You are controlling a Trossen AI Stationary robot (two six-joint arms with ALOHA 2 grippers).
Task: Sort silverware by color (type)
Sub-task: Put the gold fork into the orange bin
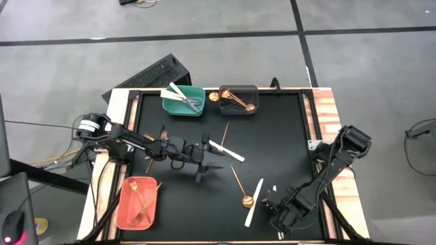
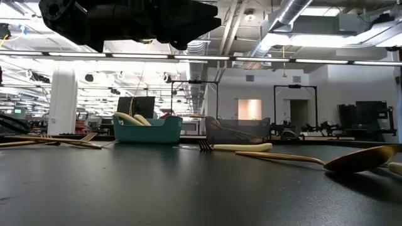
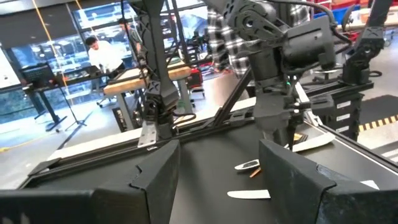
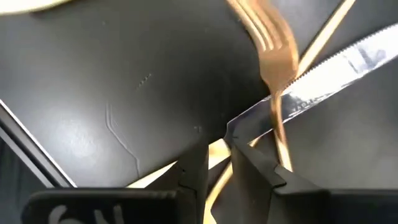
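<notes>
Silverware [image 1: 226, 151]: white knives and gold pieces lie loose mid-tabletop [image 1: 286, 136], others are in three bins.
Left arm: stretched level toward the middle.
Left pincer [image 3: 217, 165]: apart, holding nothing.
Right arm: folded at the right edge.
Right pincer [image 4: 217, 155]: low over a fork [image 4: 273, 62]; grip cannot be told.

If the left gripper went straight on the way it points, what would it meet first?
Most likely the flat white plastic knife lying just ahead of the open left gripper, though depth is unclear.

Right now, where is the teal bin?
In the high view, the teal bin sits at the table's far edge, left of centre, beside the dark grey bin.
</notes>
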